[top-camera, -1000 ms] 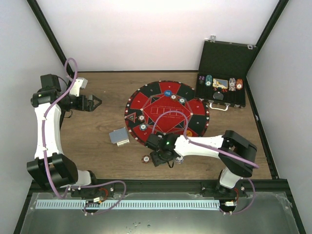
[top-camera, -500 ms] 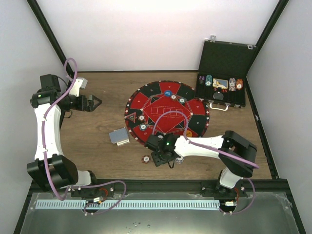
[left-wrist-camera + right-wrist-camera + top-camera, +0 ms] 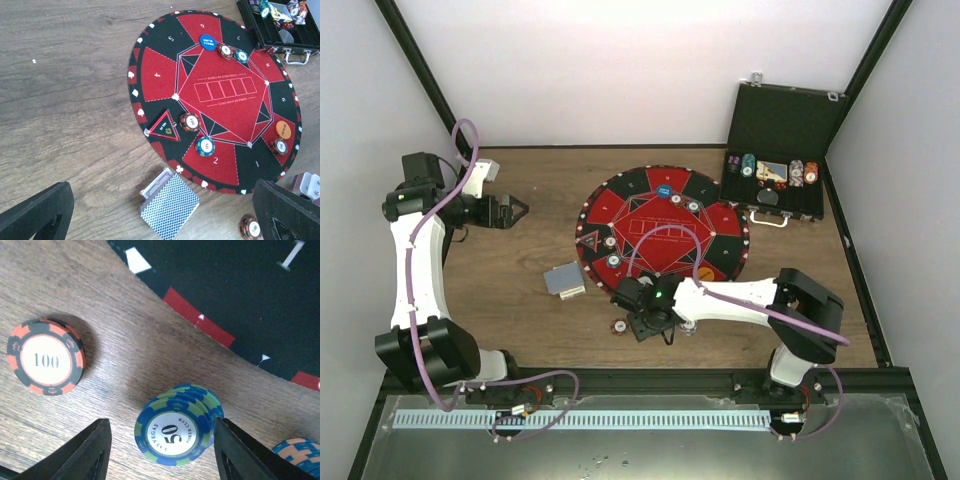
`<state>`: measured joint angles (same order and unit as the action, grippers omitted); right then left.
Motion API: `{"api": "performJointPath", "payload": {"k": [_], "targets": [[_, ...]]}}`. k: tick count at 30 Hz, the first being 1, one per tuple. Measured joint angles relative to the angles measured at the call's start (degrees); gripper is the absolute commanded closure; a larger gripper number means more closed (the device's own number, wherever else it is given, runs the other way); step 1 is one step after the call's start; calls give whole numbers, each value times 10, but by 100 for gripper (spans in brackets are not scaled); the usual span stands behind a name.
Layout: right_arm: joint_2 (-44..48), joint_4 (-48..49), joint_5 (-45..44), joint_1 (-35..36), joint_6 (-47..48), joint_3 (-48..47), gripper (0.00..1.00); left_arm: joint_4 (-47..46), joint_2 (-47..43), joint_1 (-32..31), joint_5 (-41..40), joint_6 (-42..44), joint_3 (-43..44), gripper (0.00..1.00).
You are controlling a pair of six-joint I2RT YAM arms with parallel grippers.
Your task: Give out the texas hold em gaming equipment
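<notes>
A blue-and-green stack of 50 chips stands on the wood between the fingers of my right gripper. The right finger touches the stack and the left finger stands apart from it, so the gripper is open. From above, the right gripper hides this stack, just off the mat's near edge. An orange-and-black 100 chip lies to its left. The card deck lies face down beside the mat. My left gripper hangs open and empty at the far left.
The round red-and-black mat carries a blue button, an orange button, a triangular marker and several chips. The open black case with more chips stands at the back right. Another chip lies by my right finger.
The right gripper has shifted slightly left and its jaws have narrowed a little round the 50 stack. The left arm has not moved.
</notes>
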<state>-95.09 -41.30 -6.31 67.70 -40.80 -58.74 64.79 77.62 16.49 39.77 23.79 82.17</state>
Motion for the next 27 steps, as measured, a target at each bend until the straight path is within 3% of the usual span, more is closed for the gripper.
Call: {"api": "performJointPath", "payload": {"k": [12, 22, 27], "targets": [[3, -28, -30, 0, 3, -19, 26, 0, 0, 0, 0, 0, 0, 0], [-16, 4, -17, -1, 11, 14, 27, 0, 0, 0, 0, 0, 0, 0], [-24, 20, -10, -5, 12, 26, 32, 0, -3, 0, 0, 0, 0, 0]]}}
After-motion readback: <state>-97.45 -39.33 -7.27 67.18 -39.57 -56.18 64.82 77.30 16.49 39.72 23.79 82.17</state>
